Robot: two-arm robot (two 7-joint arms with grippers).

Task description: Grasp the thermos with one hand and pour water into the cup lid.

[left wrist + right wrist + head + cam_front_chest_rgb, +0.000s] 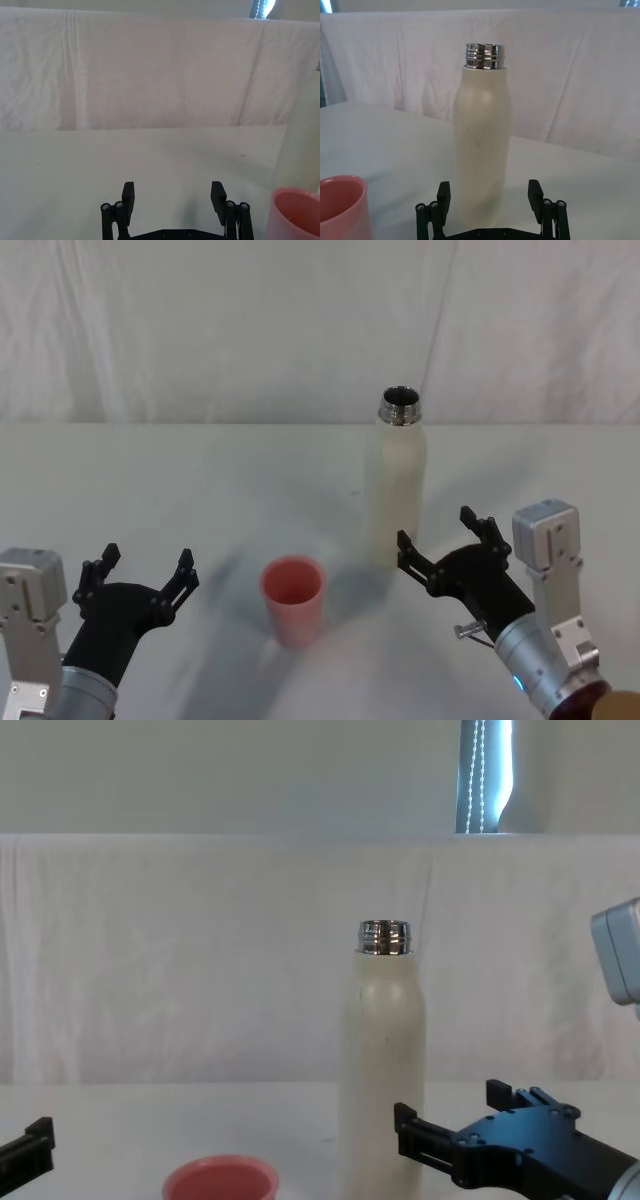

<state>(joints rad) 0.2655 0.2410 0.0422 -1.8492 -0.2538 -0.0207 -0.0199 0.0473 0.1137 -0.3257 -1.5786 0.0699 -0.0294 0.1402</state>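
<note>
Table (120, 480) w/ white cloth is carrying the thermos (394, 495), standing upright, cap off. Right gripper (447, 542) is sitting just right of thermos, jaws wide open, gripping nothing. Left gripper (140, 572) is idling well left of thermos, open, empty. Cup lid (292, 599) is standing just front-left of thermos

White table (150, 490) in front, creased white cloth backdrop (200, 960) hung behind it, plain pale wall (220, 775) above, bright strip of window light (485, 775) upper right
</note>
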